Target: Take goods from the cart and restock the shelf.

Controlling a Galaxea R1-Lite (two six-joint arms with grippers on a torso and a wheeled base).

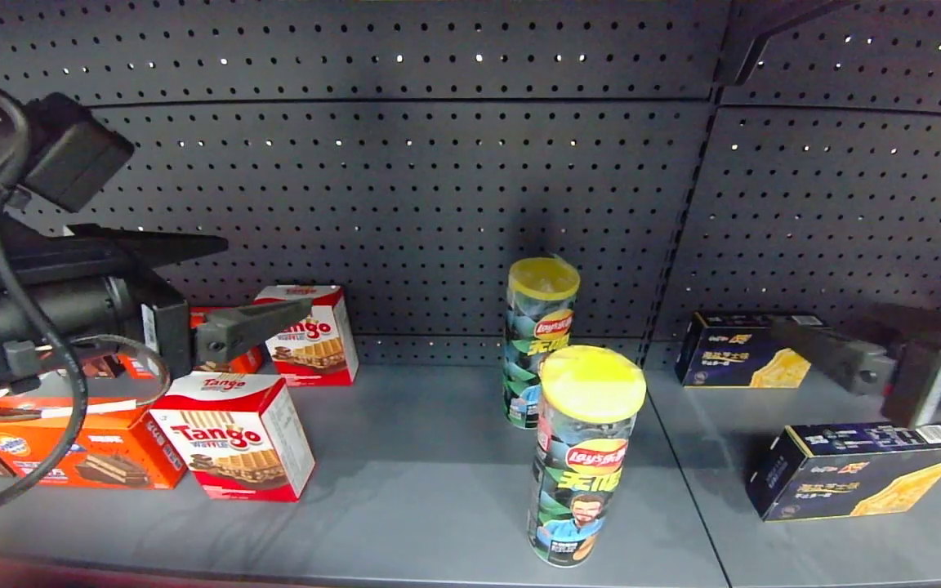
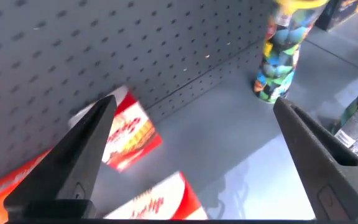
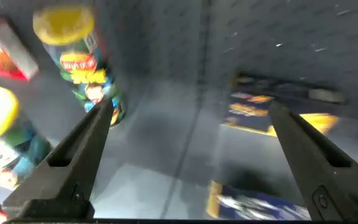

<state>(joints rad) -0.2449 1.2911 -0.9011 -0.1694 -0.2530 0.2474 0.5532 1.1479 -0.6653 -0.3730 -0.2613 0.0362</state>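
Two yellow-lidded chip cans stand upright mid-shelf, one in front (image 1: 589,457) and one behind (image 1: 542,343). Red-and-white wafer boxes (image 1: 234,437) (image 1: 307,335) sit to the left, and dark blue boxes (image 1: 744,351) (image 1: 854,469) lie to the right. My left gripper (image 1: 268,274) hangs open and empty above the wafer boxes. The left wrist view has that gripper (image 2: 193,102) over a wafer box (image 2: 126,134), with a can (image 2: 281,56) farther off. My right gripper (image 1: 830,331) is open and empty by the rear blue box. The right wrist view has it (image 3: 190,107) between a can (image 3: 82,56) and a blue box (image 3: 278,106).
Orange biscuit boxes (image 1: 86,457) lie at the far left of the grey shelf (image 1: 421,490). A perforated back panel (image 1: 438,180) closes the rear. A vertical divider line (image 1: 683,441) runs between the cans and the blue boxes. Bare shelf lies between the wafer boxes and the cans.
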